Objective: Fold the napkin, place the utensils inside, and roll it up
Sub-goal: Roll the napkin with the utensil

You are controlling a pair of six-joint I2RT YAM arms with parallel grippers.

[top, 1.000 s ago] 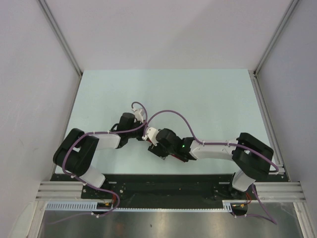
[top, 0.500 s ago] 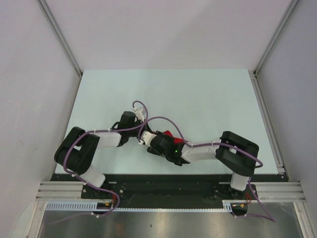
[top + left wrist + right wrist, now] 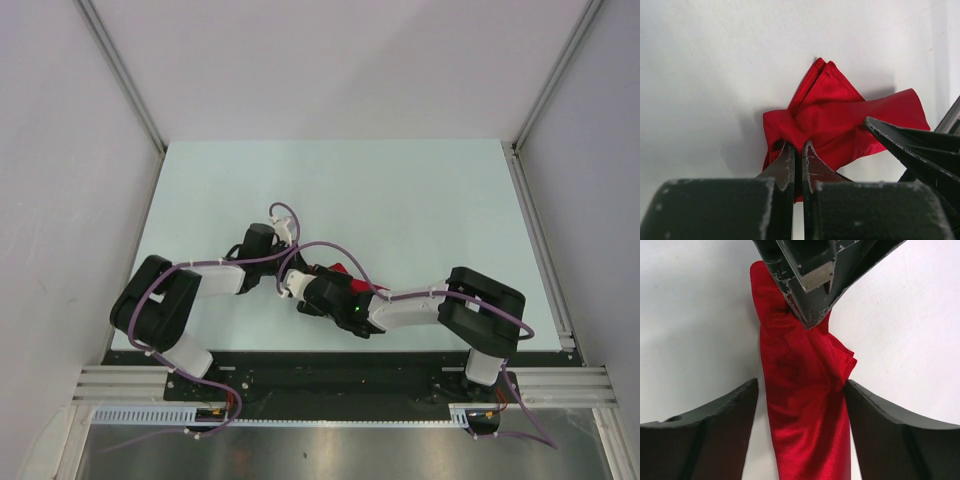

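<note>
The napkin [image 3: 840, 120] is a bright red bundle, rolled long and narrow, lying on the pale table. My left gripper [image 3: 797, 145] is shut, its tips pinching the bunched cloth at one end of the roll. My right gripper [image 3: 800, 382] stands open astride the napkin [image 3: 805, 410], one finger on each side; the right-hand finger [image 3: 875, 410] touches a folded edge. In the top view only a red scrap of the napkin [image 3: 340, 270] shows behind the right gripper. The utensils are out of view.
The pale table [image 3: 400, 190] is walled by white panels with metal rails left and right. Both arms meet near the table's front centre, with purple cables looping over them. The black base rail runs along the near edge.
My right arm has swung left and turned its gripper, uncovering a bit of red cloth. Its jaws have widened a little. The left gripper stays shut in place.
</note>
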